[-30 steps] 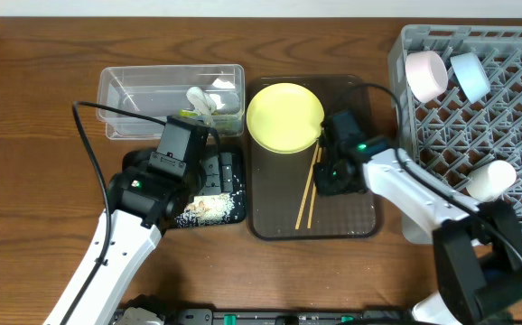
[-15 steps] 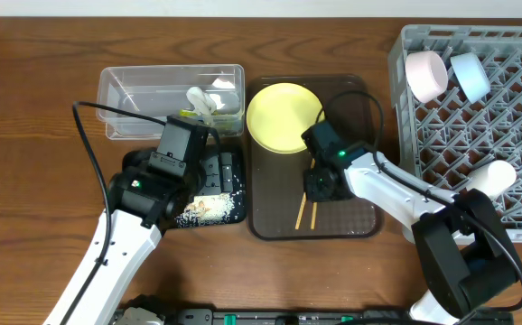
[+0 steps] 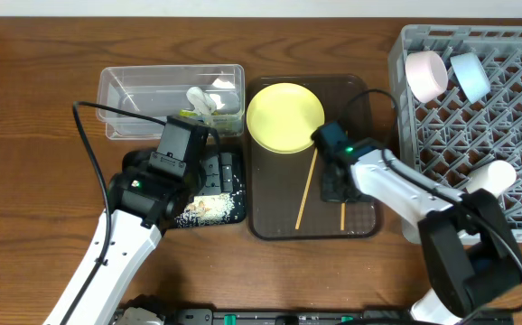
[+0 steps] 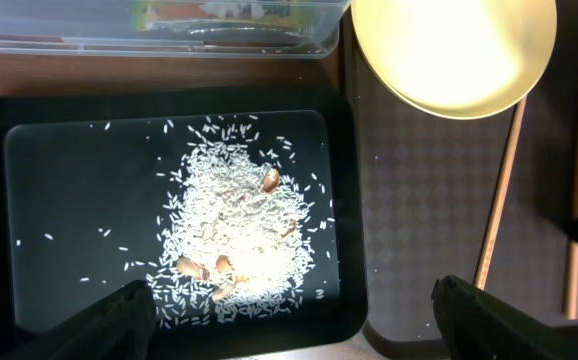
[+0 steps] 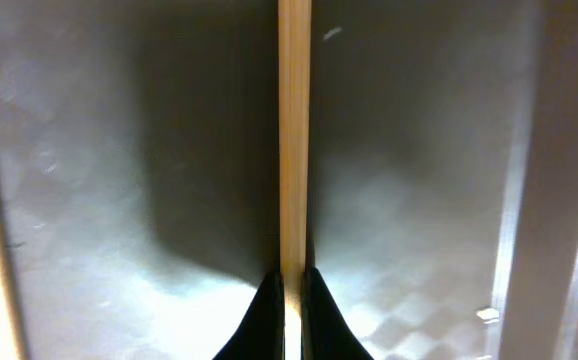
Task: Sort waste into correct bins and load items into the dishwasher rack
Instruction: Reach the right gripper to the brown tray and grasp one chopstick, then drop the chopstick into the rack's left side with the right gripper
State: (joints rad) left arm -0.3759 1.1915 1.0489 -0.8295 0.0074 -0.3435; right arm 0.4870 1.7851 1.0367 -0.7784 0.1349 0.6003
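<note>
Entry, right arm: I logged the right fingers (image 5: 266,315) as closed almost completely on one thin wooden chopstick (image 5: 293,120), the stick pinched between the two tips and running straight ahead of them up the middle of the wrist view. From overhead only its near end (image 3: 342,215) showed below the wrist, its long axis pointing away from the robot along the large brown serving tray (image 3: 270,212). I could not tell whether it had cleared the tray surface. Second thin wooden chopstick (image 3: 304,191): free on the same tray, just to the left of the fingers, slanted, with its far end at the rim of the round yellow plate (image 3: 284,117). Destination: the large square grey lattice dishwasher rack (image 3: 514,108), on the table to the right of the held stick and well apart from it, already carrying the pale pinkish-white bowl (image 3: 426,74), the light blue bowl (image 3: 470,76) and the small white cup (image 3: 489,178). The right arm was plainly the nearer one, reaching inward and bent at the elbow, wrist pointing down at the tray. I judged the coming carry to be a sweep rightward with the stick's length across the direction of travel. Entry, left arm: left fingers (image 4: 119,320) spread wide and holding nothing, hovering over the shallow glossy black tray (image 4: 69,200) with its heap of whitish rice scraps (image 4: 234,235).
</note>
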